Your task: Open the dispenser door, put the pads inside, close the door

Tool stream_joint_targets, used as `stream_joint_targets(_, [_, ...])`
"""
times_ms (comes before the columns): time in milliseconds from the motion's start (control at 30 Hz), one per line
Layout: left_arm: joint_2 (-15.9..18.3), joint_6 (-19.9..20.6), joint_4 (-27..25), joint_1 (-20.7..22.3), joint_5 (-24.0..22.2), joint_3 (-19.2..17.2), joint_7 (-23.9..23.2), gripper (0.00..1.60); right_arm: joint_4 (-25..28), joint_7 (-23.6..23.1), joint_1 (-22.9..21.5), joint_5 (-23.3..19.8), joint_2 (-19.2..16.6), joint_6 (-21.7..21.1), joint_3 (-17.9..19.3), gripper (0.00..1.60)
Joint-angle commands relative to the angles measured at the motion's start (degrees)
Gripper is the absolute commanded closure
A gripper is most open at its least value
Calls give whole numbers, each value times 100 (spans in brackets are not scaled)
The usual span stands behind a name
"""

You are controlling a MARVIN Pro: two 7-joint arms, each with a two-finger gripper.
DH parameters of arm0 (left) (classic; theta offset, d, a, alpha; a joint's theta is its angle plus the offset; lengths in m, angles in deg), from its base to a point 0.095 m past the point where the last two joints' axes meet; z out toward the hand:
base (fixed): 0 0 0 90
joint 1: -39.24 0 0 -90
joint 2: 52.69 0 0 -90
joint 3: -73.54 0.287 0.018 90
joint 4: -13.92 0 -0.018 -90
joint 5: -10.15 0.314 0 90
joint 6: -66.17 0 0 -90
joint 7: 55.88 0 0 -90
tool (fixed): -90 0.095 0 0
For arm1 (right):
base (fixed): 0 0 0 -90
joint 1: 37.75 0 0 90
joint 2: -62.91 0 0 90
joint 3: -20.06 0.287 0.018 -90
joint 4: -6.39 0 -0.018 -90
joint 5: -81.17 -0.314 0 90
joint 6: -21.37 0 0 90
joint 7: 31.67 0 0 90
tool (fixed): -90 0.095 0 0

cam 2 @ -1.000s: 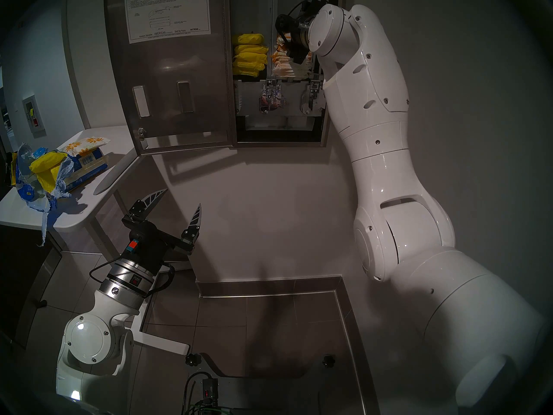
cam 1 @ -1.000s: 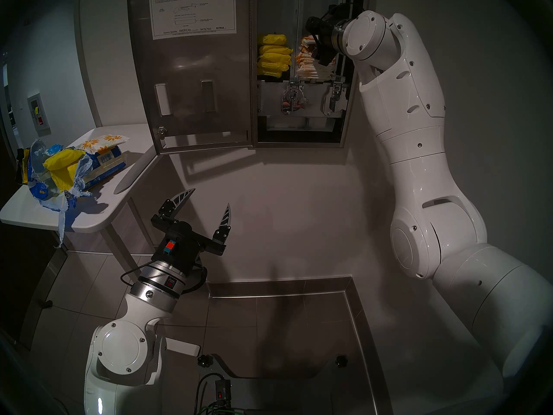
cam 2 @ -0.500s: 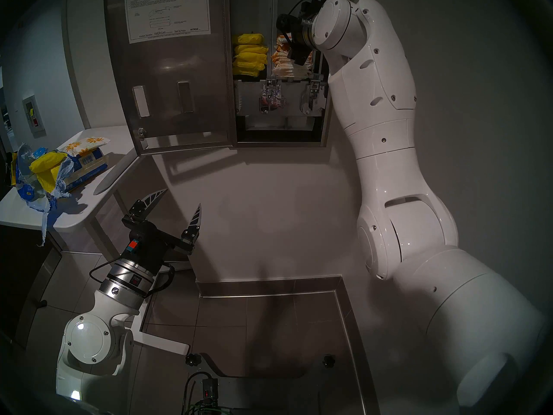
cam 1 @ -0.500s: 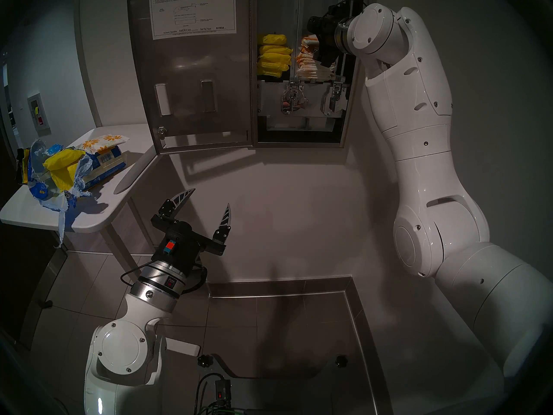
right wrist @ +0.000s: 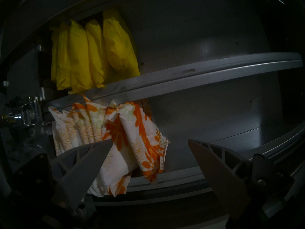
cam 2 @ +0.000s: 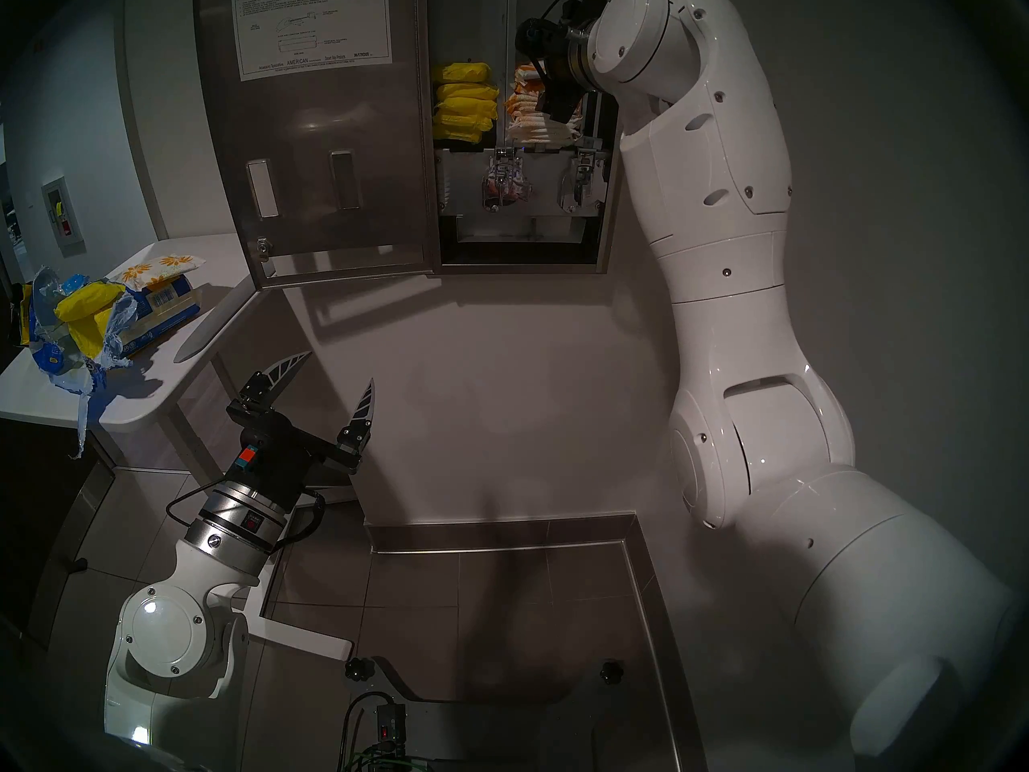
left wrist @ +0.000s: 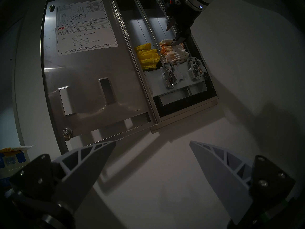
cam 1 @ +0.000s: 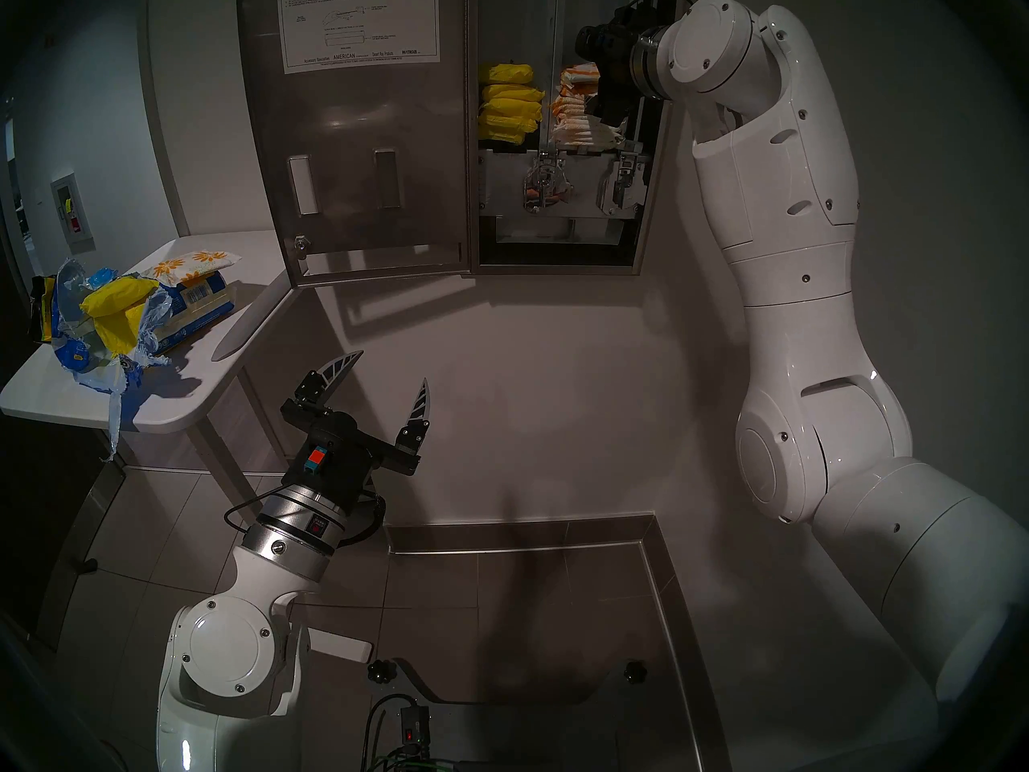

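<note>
The steel dispenser door [cam 1: 356, 141] stands swung open to the left, its white instruction sheet facing me. Inside the cabinet's right column lies a stack of pads [cam 1: 576, 119] in white wrappers with orange daisies; the topmost ones [right wrist: 132, 137] lean out over the front rail. My right gripper [right wrist: 150, 141] is open just in front of this stack. In the left wrist view one finger [left wrist: 177, 40] reaches the top pad. One more pad [cam 1: 195, 264] lies on the side table. My left gripper [cam 1: 393, 367] hangs open and empty, low below the door.
Yellow wrapped packets [cam 1: 509, 105] fill the lower part of the cabinet's left column. Chrome lever mechanisms [cam 1: 579, 186] sit below both stacks. A torn blue-and-yellow bag [cam 1: 106, 319] sprawls on the white side table [cam 1: 184, 397] at the left. The door's lower edge overhangs the table's far corner.
My right arm has shifted slightly, its gripper still at the pad stack. The left arm has not moved.
</note>
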Motion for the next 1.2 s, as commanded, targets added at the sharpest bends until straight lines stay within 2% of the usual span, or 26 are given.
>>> stream_joint_targets(0, [14, -83, -193, 42, -22, 16, -5, 0, 540, -72, -45, 44, -99, -62, 91, 0])
stream_joint_targets(433, [14, -84, -194, 42, -23, 16, -4, 0, 1123, -541, 95, -124, -103, -177, 331, 0])
stream_joint_targets(467, [14, -83, -192, 43, -22, 16, -4, 0, 1342, -661, 194, -211, -88, -247, 433, 0])
stream_joint_targets(667, [14, -81, -191, 44, -21, 17, -3, 0, 1682, -885, 418, -389, -72, -420, 652, 0])
stream_joint_targets(700, [15, -81, -191, 44, -21, 17, -3, 0, 1936, -943, 589, -410, -76, -517, 725, 3])
stream_joint_targets(733, [15, -80, -190, 44, -21, 17, -2, 0, 1717, -953, 486, -464, -43, -502, 757, 34])
stream_joint_targets(800, [15, -80, -189, 45, -21, 17, -2, 0, 2221, -1050, 828, -473, -70, -669, 885, 101])
stream_joint_targets(833, [14, -79, -188, 46, -20, 17, -2, 0, 1854, -1059, 653, -525, -34, -651, 918, 101])
stream_joint_targets(867, [14, -78, -187, 46, -20, 17, -1, 0, 2119, -1102, 829, -512, -69, -704, 964, 137])
stream_joint_targets(933, [14, -77, -186, 47, -20, 17, -1, 0, 2263, -1170, 973, -518, -96, -782, 1056, 154])
stream_joint_targets(1000, [14, -77, -185, 48, -19, 18, 0, 0, 2462, -1235, 1152, -532, -96, -889, 1175, 160])
stream_joint_targets(1033, [14, -75, -183, 49, -19, 18, 0, 0, 2350, -1266, 1127, -565, -80, -918, 1227, 160])
stream_joint_targets(1067, [14, -75, -183, 49, -19, 18, 0, 0, 2724, -1301, 1387, -538, -94, -1011, 1302, 160])
stream_joint_targets(1100, [14, -75, -182, 50, -18, 18, 0, 0, 2557, -1323, 1335, -564, -90, -1000, 1328, 160])
stream_joint_targets(1167, [14, -74, -180, 51, -18, 18, 1, 0, 2741, -1391, 1545, -570, -89, -1087, 1419, 160])
